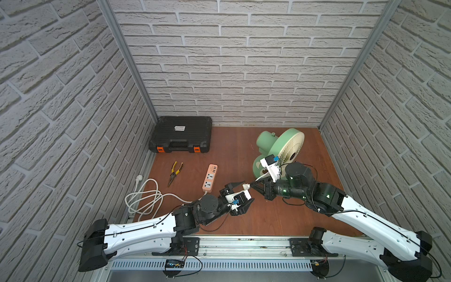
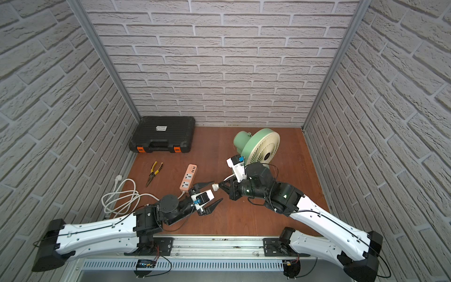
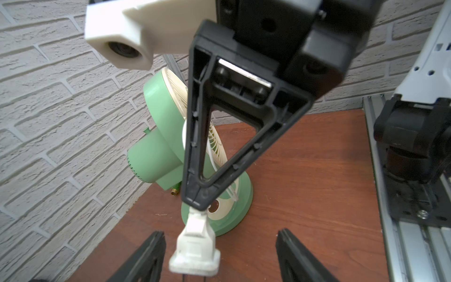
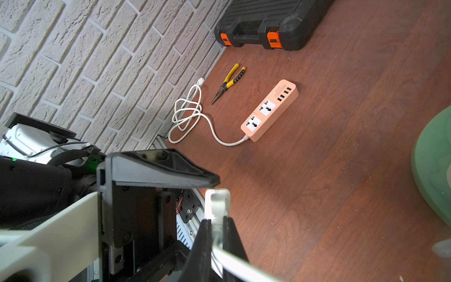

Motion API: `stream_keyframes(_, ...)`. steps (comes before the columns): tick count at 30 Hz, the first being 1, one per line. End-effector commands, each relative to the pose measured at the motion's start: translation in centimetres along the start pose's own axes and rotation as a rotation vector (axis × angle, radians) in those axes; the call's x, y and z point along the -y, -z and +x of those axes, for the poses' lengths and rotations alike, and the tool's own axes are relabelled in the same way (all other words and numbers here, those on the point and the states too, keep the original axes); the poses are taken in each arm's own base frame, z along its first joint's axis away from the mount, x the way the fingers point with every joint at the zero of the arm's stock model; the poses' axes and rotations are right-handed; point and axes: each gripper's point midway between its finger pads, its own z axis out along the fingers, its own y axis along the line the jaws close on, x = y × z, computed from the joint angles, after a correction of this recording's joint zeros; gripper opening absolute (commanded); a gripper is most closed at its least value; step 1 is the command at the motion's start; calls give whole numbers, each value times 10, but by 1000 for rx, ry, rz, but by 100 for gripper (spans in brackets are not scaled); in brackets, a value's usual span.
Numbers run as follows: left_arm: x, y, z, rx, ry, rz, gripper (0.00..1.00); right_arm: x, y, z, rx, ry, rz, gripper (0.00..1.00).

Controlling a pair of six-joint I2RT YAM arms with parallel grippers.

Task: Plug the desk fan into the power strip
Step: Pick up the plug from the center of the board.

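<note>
The small white plug (image 3: 195,254) of the mint-green desk fan (image 1: 280,149) was clenched by its neck in the right gripper (image 1: 252,187). The left gripper (image 1: 249,191) stood released, one finger on each side of the plug and neither touching it; only the left wrist view showed those gaps. The peach-orange rectangular power strip (image 4: 269,109) lay on the wooden table (image 1: 280,214), near the left jaws but apart from them. The right wrist view showed both its sockets empty. The fan stood behind the right jaws.
</note>
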Motion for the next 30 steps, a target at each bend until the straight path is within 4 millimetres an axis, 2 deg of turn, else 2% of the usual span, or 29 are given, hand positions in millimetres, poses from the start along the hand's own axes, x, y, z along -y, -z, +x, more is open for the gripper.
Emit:
stream_keyframes(1, -9, 0, -16, 76, 75, -18, 72, -15, 6, -16, 53, 10, -60, 3)
stream_keyframes(6, -22, 6, -17, 101, 133, -46, 65, -17, 8, -16, 58, 13, -66, 3)
stream_keyframes(9, -22, 7, -16, 100, 145, -41, 62, -19, 8, -17, 66, 10, -79, 3)
stream_keyframes(14, -17, 5, -10, 86, 159, -17, 71, -21, 8, -19, 74, 5, -89, 3)
stream_keyframes(18, -13, 5, -8, 88, 171, 2, 71, -21, 8, -19, 76, 2, -92, 3)
stream_keyframes(24, -13, 5, -10, 96, 176, 11, 55, -20, 8, -19, 79, -7, -93, 3)
stream_keyframes(30, -13, 5, -14, 112, 179, 16, 49, -22, 7, -19, 73, -19, -103, 3)
